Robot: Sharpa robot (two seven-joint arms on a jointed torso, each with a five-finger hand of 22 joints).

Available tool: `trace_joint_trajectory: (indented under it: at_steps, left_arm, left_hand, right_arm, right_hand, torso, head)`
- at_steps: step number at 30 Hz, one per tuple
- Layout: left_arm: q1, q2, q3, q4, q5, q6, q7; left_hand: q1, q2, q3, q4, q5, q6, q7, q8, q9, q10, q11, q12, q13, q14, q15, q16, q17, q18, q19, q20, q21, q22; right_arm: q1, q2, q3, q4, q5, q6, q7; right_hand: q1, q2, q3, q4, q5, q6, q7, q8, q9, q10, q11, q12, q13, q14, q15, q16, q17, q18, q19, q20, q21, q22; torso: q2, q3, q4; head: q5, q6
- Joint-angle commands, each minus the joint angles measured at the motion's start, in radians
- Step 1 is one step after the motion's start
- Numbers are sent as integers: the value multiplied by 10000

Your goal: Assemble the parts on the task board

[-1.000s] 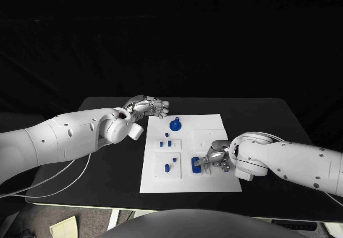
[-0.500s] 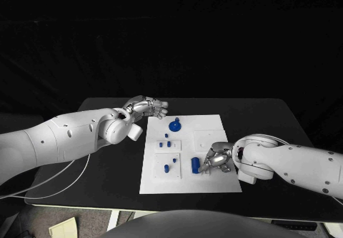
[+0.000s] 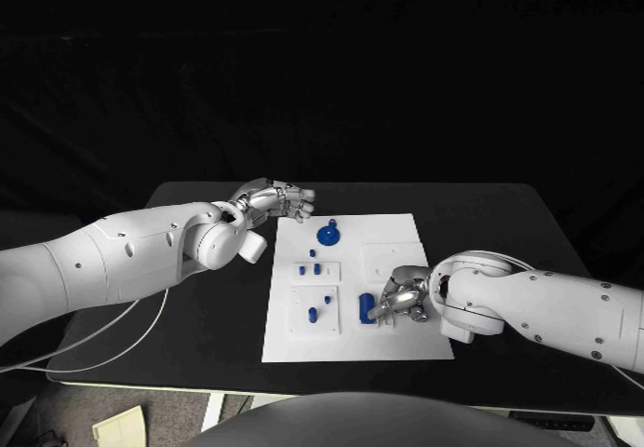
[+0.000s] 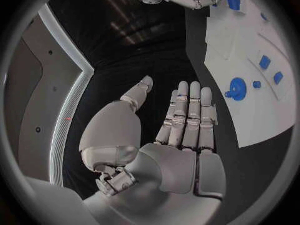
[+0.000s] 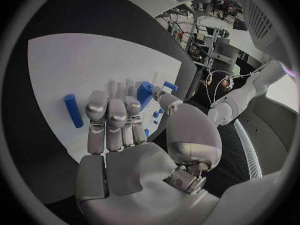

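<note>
Fingers (image 3: 391, 300) beside board's (image 3: 403, 335) blue part (image 3: 367, 306)

Two bulky glossy white arms, small dark screws, silver segmented left hand (image 3: 278, 199), right hand (image 3: 403, 296), thin white cable

The right hand (image 3: 403, 300) crowds the task board's (image 3: 403, 346) right edge beside an upright blue part (image 3: 367, 305). The left hand (image 3: 278, 199) hangs off its far left corner; the near edge lies bare.

No readable text, labels or numbers.
</note>
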Motion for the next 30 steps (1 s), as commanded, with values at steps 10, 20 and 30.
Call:
trace_joint_trajectory:
  at_steps: [10, 20, 30]
  left_arm:
    - [8, 14, 8, 16, 62, 159, 40]
    - [9, -9, 8, 26, 62, 161, 34]
    - [9, -26, 8, 31, 62, 155, 29]
  left_hand:
    - [-18, 119, -29, -16, -10, -54, -16, 14, -16, -45, -8, 26, -11, 17, 54, -52, 15, 112, 5, 81, -53, 12]
    - [-13, 118, -27, -19, -10, -54, -17, 14, -16, -45, -8, 26, -12, 17, 54, -54, 17, 113, 4, 80, -55, 13]
    - [0, 111, -25, -29, -10, -55, -18, 14, -17, -45, -9, 27, -13, 18, 52, -58, 21, 114, 3, 78, -59, 16]
  right_arm:
    - [-70, 147, -5, -91, -368, 195, -218]
    - [-72, 88, -5, -177, -384, 483, -401]
    - [-91, 94, -6, -168, -385, 390, -370]
  right_hand:
    - [143, 246, 1078, -32, -11, 337, 74, -114, -53, 200, -27, -105, 6, 88, -75, -123, 59, 989, 38, 127, 92, 23]
    - [83, 103, 1362, -194, 2, 358, 88, -152, -66, 221, -15, -125, 23, 115, -60, -147, 85, 989, 59, 161, 125, 29]
    - [-279, -83, 1321, -399, 46, 396, 107, -209, -101, 236, 12, -154, 48, 149, -30, -188, 117, 989, 72, 232, 150, 30]
  torso:
    - [-2, 5, -6]
    - [-4, -1, -17]
    - [-3, 6, -13]
  head:
    - [17, -45]
    - [11, -73]
    - [9, -74]
